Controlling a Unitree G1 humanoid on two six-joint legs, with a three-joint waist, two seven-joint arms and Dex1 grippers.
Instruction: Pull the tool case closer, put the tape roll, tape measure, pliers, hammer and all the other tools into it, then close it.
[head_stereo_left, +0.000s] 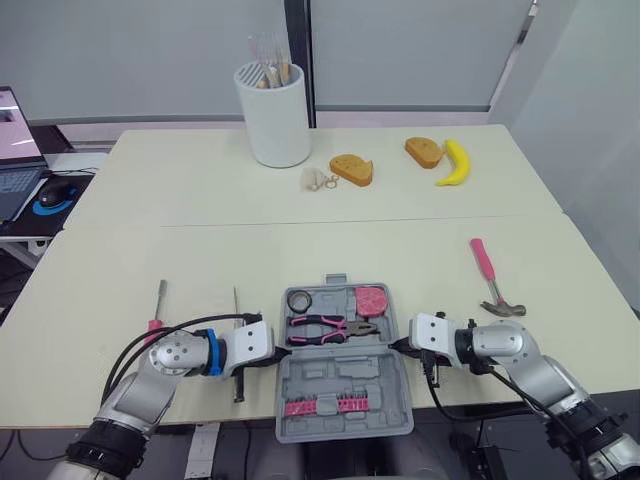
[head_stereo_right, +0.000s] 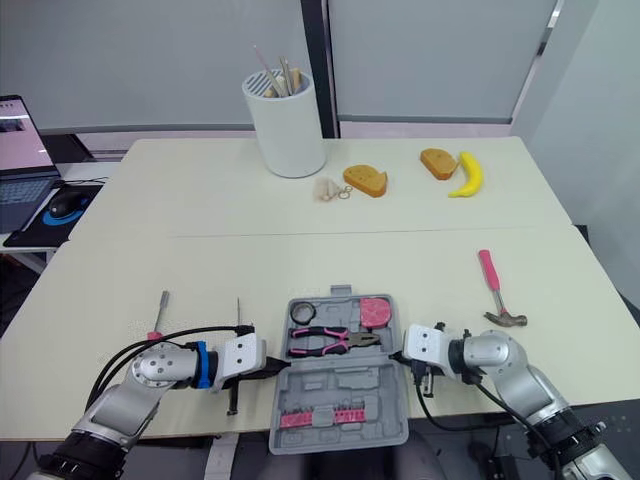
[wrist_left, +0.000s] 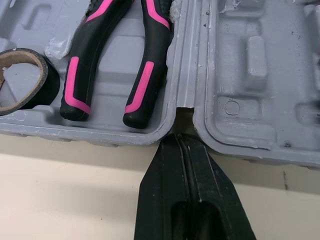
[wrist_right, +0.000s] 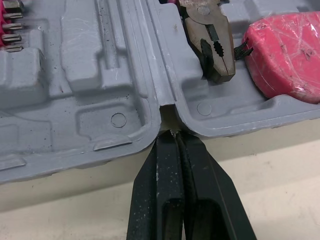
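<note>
At the left end of the hinge line, the left gripper (wrist_left: 182, 137) has its two black fingers (wrist_left: 162, 175) pressed flat together, with no gap between them. The joined tip sits in the notch between the two halves of the tool case (head_stereo_left: 345, 372); it grips nothing. The right gripper (wrist_right: 172, 134) mirrors this at the opposite end, its fingers likewise closed on nothing and its tip at the hinge notch. The case is thus bracketed from both sides, not clamped.

Moving outward, the case lies open and flat at the near edge of the table, between the two grippers. Judged from that position, the pull towards the robot is done or close to it.

Stowed in the far half are the tape roll (head_stereo_left: 300, 299), the pliers (head_stereo_left: 330, 327) and the pink tape measure (head_stereo_left: 371, 299). A strip of pink bits (head_stereo_left: 320, 405) sits in the near half.

Outstanding items:
- The hammer (head_stereo_left: 490, 280) lies on the table to the right, apart from the case.
- A pink-handled screwdriver (head_stereo_left: 160, 298) lies well to the left.
- A second slim tool (head_stereo_left: 236, 303) lies just beside the left gripper.

The lid is not yet closed. Roughly half the loading remains, by my assessment.
</note>
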